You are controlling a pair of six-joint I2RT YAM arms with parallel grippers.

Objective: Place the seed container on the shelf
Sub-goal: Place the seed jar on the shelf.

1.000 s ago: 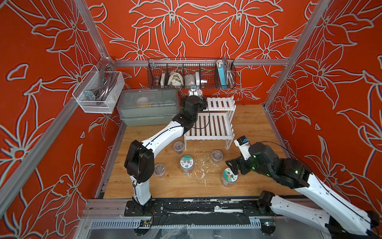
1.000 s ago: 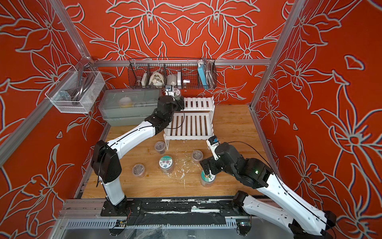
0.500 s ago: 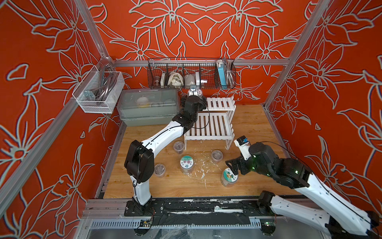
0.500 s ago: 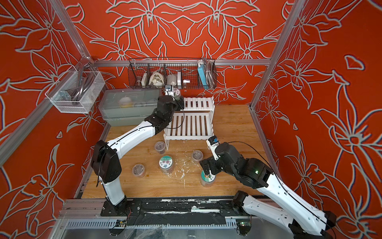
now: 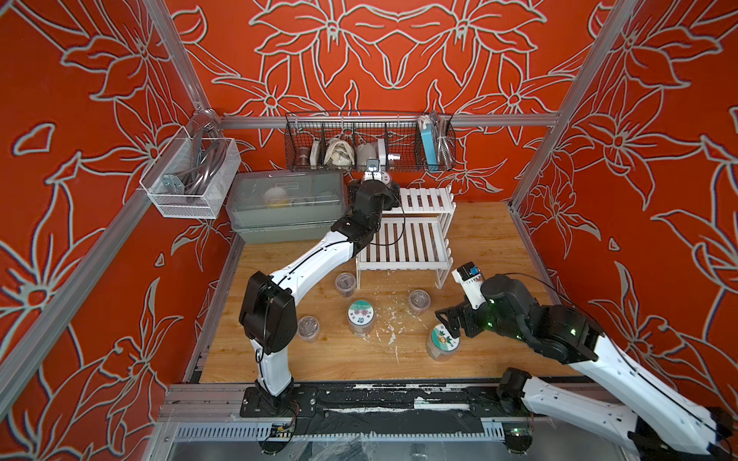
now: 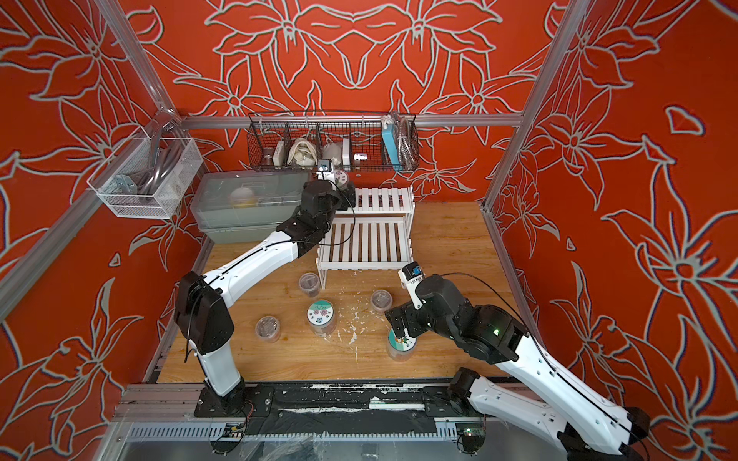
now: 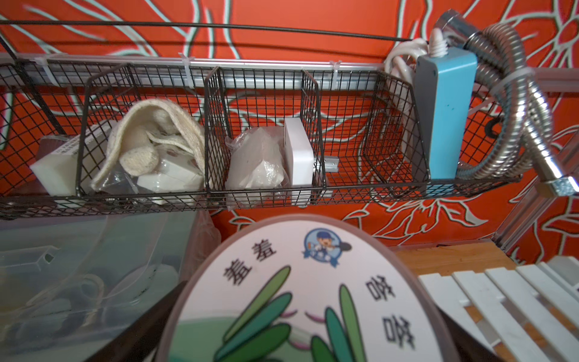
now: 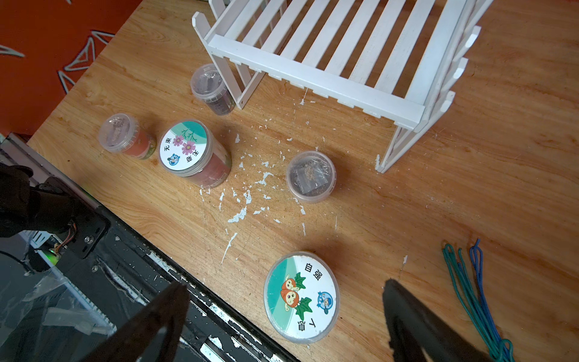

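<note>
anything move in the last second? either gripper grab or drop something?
The left gripper has risen a little and opened slightly wider. The left gripper stays by the upper tier of the shelf, jaws wide around the seed container; whether they touch it is unclear. The right gripper stays open over the front jar. The four other jars on the table have not moved.

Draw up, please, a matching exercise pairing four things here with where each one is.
Things:
1. grass-label jar
2. pink-flower jar
3. orange-figure jar
4. blue box

Places:
A. in the black wire basket
B. under the open right gripper
C. on the table, away from both grippers
D. between the left gripper's jaws, by the shelf

Pairs: 1-D, 2-C, 3-B, 4-A
</note>
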